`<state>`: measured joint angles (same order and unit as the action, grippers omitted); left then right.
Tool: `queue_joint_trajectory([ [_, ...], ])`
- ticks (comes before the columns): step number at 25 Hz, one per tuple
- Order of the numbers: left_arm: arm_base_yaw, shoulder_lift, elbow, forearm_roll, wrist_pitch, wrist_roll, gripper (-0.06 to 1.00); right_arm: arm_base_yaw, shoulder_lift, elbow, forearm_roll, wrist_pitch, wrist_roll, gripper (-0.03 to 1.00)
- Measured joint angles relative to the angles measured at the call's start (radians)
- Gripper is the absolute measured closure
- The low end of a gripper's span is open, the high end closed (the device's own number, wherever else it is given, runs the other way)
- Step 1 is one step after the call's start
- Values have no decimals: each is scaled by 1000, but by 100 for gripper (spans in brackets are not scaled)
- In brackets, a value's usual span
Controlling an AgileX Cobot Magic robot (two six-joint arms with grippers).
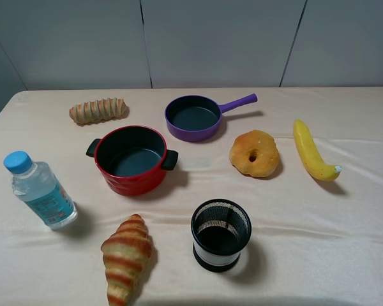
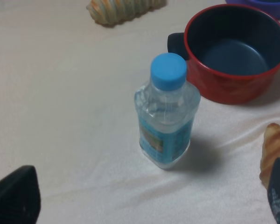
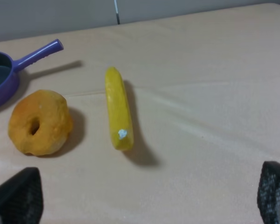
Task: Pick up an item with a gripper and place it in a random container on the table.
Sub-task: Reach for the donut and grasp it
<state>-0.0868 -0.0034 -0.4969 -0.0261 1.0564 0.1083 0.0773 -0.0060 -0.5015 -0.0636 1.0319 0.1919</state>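
The golden-yellow doughnut (image 1: 255,153) lies on the cream cloth table (image 1: 345,210), right of centre, and shows in the right wrist view (image 3: 39,122). The purple pan (image 1: 193,117) sits behind it to the left, empty, its handle pointing right; part of it shows in the right wrist view (image 3: 2,77). Neither gripper shows in the high view. The left gripper (image 2: 144,205) is open and empty, its fingertips (image 2: 14,198) wide apart near the water bottle. The right gripper (image 3: 144,198) is open and empty, short of the doughnut and the banana.
A red two-handled pot (image 1: 131,158), a water bottle (image 1: 41,190), a striped croissant (image 1: 126,256), a black mesh cup (image 1: 221,233), a yellow banana (image 1: 311,152) and a ridged bread roll (image 1: 99,110) stand around the table.
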Motion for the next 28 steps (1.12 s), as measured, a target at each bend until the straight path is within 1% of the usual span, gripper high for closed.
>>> queue_joint_trajectory([
  [19,0,0,0,0,0,0,-4,0,-1,-9,2,0,0,27],
  [24,0,0,0,0,0,0,-4,0,85,-31,33,-3,0,27],
  [28,0,0,0,0,0,0,-4,0,187,-31,75,-35,-26,27],
])
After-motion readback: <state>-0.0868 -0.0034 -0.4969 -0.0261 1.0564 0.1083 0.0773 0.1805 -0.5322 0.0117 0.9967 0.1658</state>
